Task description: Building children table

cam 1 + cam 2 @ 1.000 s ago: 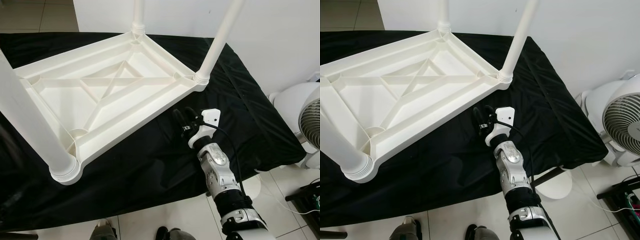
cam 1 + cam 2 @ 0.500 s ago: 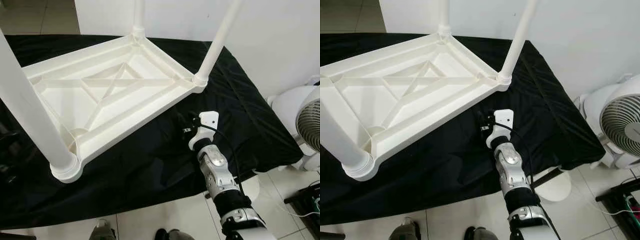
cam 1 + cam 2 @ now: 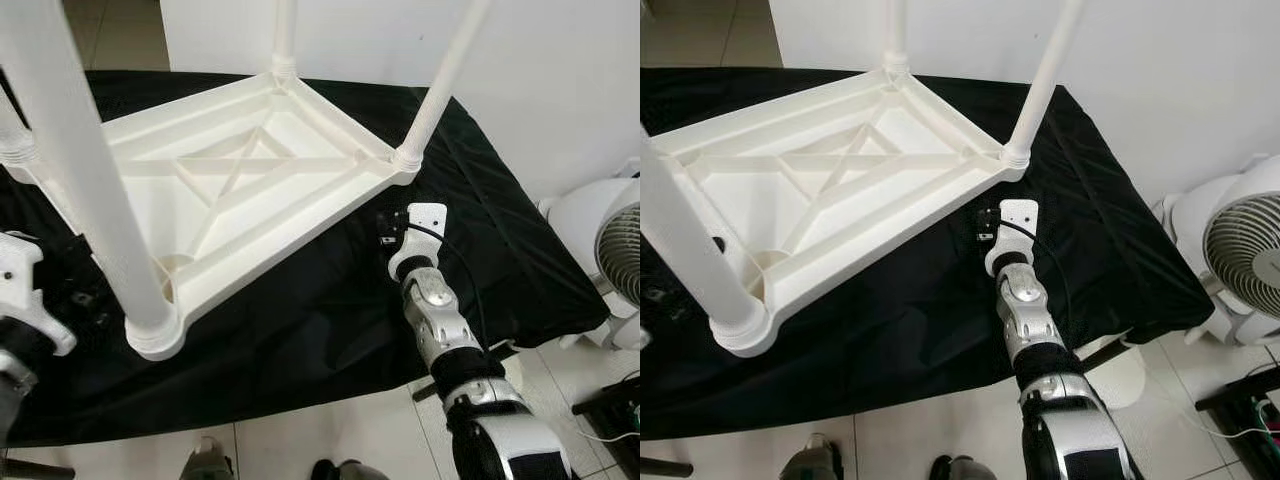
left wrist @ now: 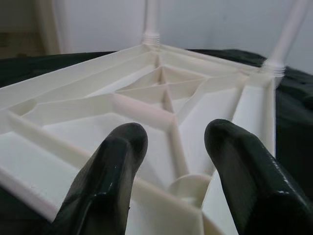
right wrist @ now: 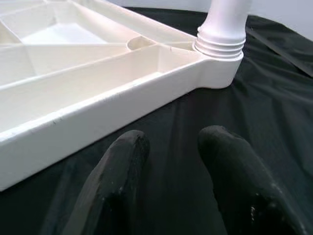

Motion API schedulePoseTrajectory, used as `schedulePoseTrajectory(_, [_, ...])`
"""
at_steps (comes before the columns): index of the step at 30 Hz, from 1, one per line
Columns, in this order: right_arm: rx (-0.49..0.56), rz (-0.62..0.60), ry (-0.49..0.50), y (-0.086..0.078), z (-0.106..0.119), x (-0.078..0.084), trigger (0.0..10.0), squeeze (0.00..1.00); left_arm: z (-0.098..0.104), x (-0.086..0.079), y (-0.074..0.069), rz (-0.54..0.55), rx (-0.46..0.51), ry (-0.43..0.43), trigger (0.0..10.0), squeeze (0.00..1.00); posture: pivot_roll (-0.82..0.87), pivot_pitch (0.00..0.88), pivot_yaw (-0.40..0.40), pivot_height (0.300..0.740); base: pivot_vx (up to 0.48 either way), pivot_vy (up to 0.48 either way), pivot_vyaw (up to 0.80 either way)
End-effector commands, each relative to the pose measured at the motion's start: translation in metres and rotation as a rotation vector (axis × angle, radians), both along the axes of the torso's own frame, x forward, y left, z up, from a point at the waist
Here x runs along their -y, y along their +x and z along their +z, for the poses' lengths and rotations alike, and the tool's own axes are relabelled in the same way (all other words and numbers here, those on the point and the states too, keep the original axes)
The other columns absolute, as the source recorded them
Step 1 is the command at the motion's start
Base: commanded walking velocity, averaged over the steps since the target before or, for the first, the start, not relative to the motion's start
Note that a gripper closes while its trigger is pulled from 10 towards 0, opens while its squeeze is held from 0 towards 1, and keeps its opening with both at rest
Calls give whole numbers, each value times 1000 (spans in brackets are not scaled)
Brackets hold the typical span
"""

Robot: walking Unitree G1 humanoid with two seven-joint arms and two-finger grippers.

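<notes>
Tabletop point(image 3: 240, 190), white plastic, lies upside down on black cloth point(image 3: 330, 320), ribbed underside up, cross braces meeting near centre. Four white legs stand up from corner sockets: near leg point(image 3: 95, 180) at 8 o'clock of the head view, far leg point(image 3: 284, 35) at 12, right-corner leg point(image 3: 440, 85) at 1 to 2 o'clock, fourth leg point(image 3: 12, 140) at 9 o'clock by the frame edge.

My right gripper point(image 5: 171, 147) sits over the cloth at roughly 4 o'clock from the tabletop centre, just beside the long edge and near the threaded collar of the right-corner leg. Fingers point(image 5: 122, 166) parted, nothing between them, only cloth under them. Not touching the plastic as far as wrist view shows. Right forearm point(image 3: 440, 330) runs in from 5 o'clock, white wrist housing just short of the table edge.

My left gripper point(image 4: 173, 147) is at 8 o'clock, beside the tabletop's near-left edge. Its fingers are spread too and grip nothing. Wrist view looks straight across the ribs, with an empty round socket boss point(image 4: 188, 186) in the gap line between fingertips; contact with the rim cannot be told. Left wrist housing point(image 3: 25, 300) shows at the left edge, over the cloth.

White fan point(image 3: 615, 250) stands on tiled floor point(image 3: 330, 430) at 3 o'clock, close beside the cloth. White wall point(image 3: 560, 80) behind.
</notes>
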State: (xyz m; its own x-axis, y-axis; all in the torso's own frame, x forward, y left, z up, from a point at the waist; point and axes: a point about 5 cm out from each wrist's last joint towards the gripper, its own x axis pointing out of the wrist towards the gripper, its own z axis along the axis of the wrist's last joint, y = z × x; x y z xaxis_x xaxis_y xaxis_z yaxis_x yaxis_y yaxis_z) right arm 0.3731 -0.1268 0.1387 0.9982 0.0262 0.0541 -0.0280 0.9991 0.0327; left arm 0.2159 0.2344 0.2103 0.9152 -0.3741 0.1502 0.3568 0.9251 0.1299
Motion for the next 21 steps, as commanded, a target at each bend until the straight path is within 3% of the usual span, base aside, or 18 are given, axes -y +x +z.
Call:
schedulePoseTrajectory(1, [-37, -49, -9, 2, -7, 10, 10000, 0, -3, 11, 3, -37, -15, -10, 10000, 0, 278, 134, -114, 740, 0, 0, 0])
schedulePoseTrajectory(14, [-85, -100, -29, 10, -7, 16, 10000, 0, -11, 39, 13, -87, -21, -65, 10000, 0, 265, 147, -102, 740, 0, 0, 0])
schedulePoseTrajectory(21, [-73, -92, -8, 17, 2, 17, 10000, 0, -12, 62, 20, -153, -23, -101, 10000, 0, 261, 165, -95, 740, 0, 0, 0])
